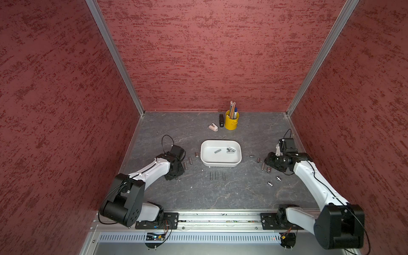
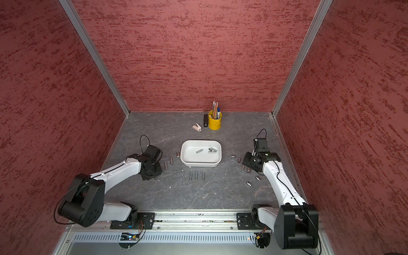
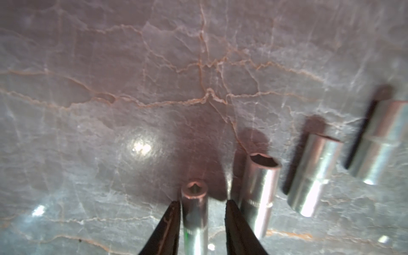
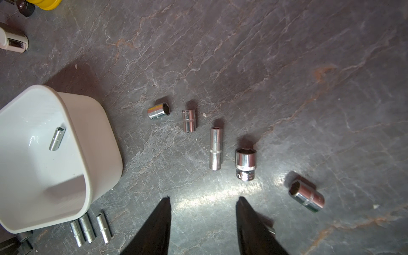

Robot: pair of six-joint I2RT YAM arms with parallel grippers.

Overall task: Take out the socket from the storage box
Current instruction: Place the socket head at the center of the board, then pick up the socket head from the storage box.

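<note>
The white storage box (image 1: 201, 152) (image 2: 181, 152) sits mid-table, with a lone socket (image 1: 217, 151) (image 4: 57, 138) and a small pile of sockets (image 1: 231, 150) (image 2: 212, 150) inside. Left of the box, my left gripper (image 3: 202, 201) (image 1: 176, 171) points down at the table. It is open around a small chrome socket (image 3: 194, 212) lying on the table; one finger touches it and a gap shows at the other. That socket heads a row with three more (image 3: 259, 189). Right of the box, my right gripper (image 4: 203, 198) (image 1: 272, 162) hangs open over bare table.
Three sockets (image 1: 217, 176) lie in a row in front of the box. Several more (image 4: 216, 149) (image 1: 262, 166) lie near the right gripper. A yellow pen cup (image 1: 231, 122), a black stapler (image 1: 221, 120) and a pink object (image 1: 213, 127) stand at the back.
</note>
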